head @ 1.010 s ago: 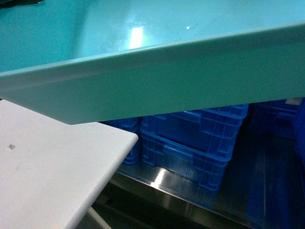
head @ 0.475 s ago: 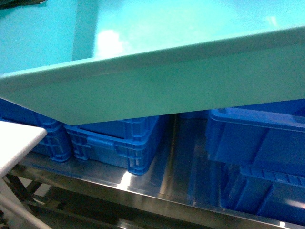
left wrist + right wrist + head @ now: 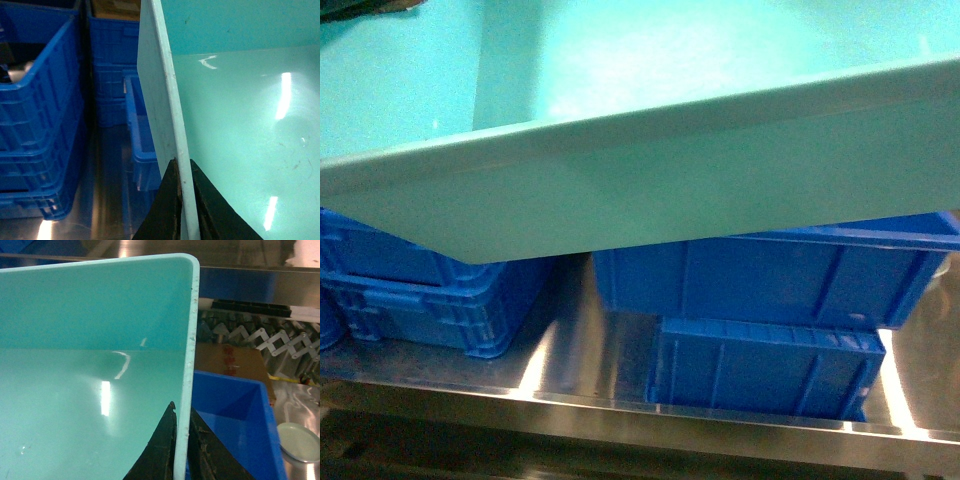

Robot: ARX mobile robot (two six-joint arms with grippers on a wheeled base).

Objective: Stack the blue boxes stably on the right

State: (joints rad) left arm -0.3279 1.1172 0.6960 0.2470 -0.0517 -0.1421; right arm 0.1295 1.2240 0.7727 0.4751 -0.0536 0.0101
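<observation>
— How many tubs do we have in the air?

— One. We carry a single turquoise tub (image 3: 650,190), tilted, filling the upper part of the head view, above the steel shelf (image 3: 570,350). Its inside is bare and glossy.

— And our grip on it?

— The left gripper (image 3: 182,200) has its two dark fingers (image 3: 167,210) pinched on the tub's left rim, one finger outside the wall, one inside. The right gripper (image 3: 181,450) does the same on the right rim, fingers clamped either side of the wall.

— How many blue crates do we count under the tub?

— In the head view, four that we can tell apart. Below and left of the tub, a ribbed crate (image 3: 430,310) with another nested on top of it. Below and right of the tub, a larger plain-walled crate (image 3: 760,280) sitting on a smaller ribbed one (image 3: 765,365). A bare strip of shelf lies between the two stacks.

— Anything more from the wrists?

— Left of the tub, the left wrist shows tall crate stacks (image 3: 40,125); we cannot count them surely. Right of the tub, the right wrist shows one open blue crate (image 3: 235,425), one brown carton (image 3: 230,365) behind it, and one pale round disc (image 3: 299,441) beside it.
</observation>
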